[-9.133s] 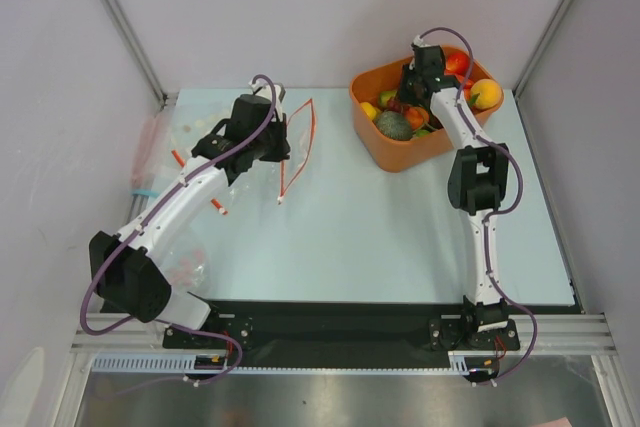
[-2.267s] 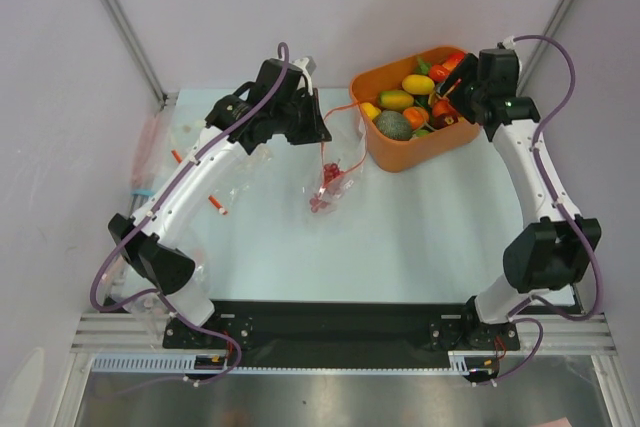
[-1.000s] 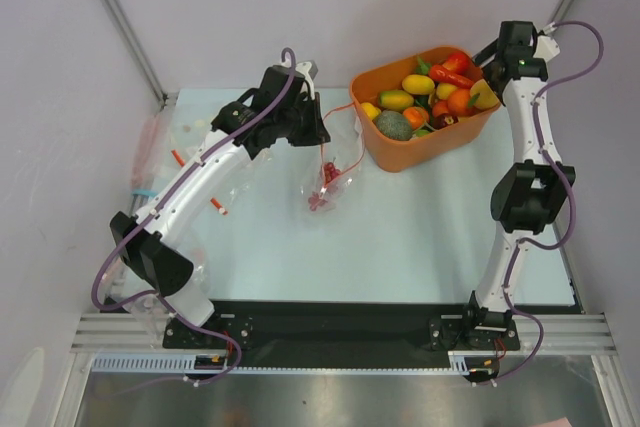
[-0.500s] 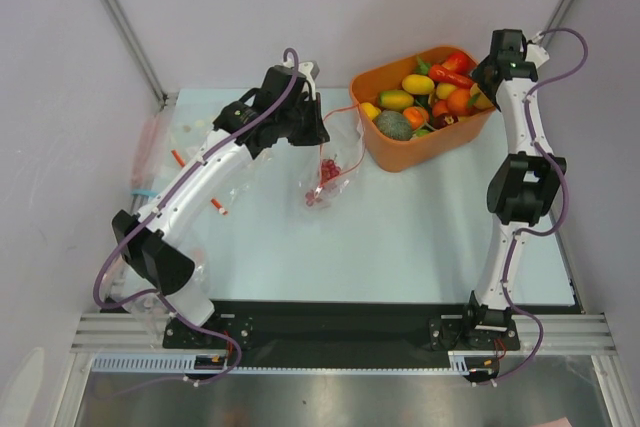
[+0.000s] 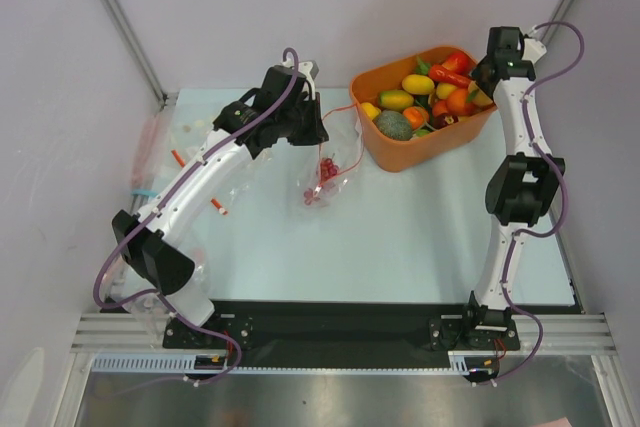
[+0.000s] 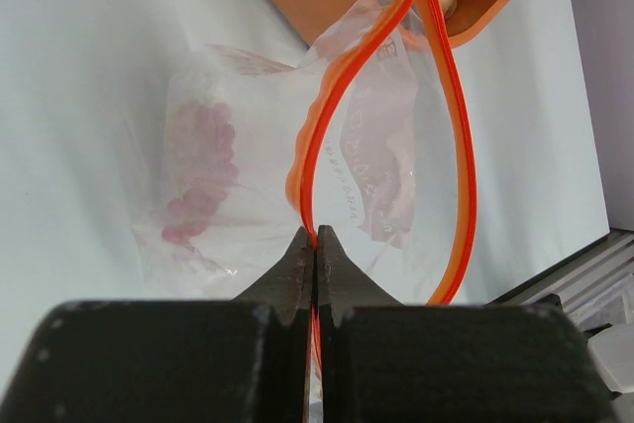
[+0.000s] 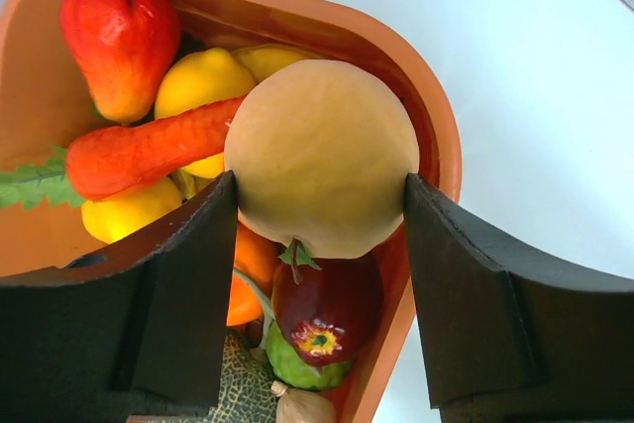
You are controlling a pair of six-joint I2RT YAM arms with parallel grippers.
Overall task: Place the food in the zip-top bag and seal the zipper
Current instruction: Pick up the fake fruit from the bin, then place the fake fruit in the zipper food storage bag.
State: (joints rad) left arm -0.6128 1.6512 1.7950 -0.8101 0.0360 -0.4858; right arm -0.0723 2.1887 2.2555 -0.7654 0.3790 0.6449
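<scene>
The clear zip-top bag (image 5: 322,183) hangs beside the orange tub (image 5: 400,159) with red grapes (image 6: 198,180) inside it. My left gripper (image 6: 315,237) is shut on the red-orange zipper (image 6: 466,165) and holds the mouth open in a loop. Over the tub's far right corner, my right gripper (image 7: 320,180) has both fingers pressed against a round tan-yellow fruit (image 7: 322,151). That fruit rests on the pile of food. A carrot (image 7: 149,158), a red fruit (image 7: 119,42) and a dark red fruit (image 7: 332,309) lie around it.
Spare clear bags (image 5: 165,137) and loose red strips (image 5: 216,206) lie on the left of the table. The tub's rim (image 7: 441,160) is close to my right finger. Grey walls with metal posts (image 5: 120,22) enclose the table.
My right gripper has gone from nearly shut to well open, with its fingers now touching the tan-yellow fruit, and its wrist has settled over the tub's corner. The left arm and the bag have moved up and closer to the tub.
</scene>
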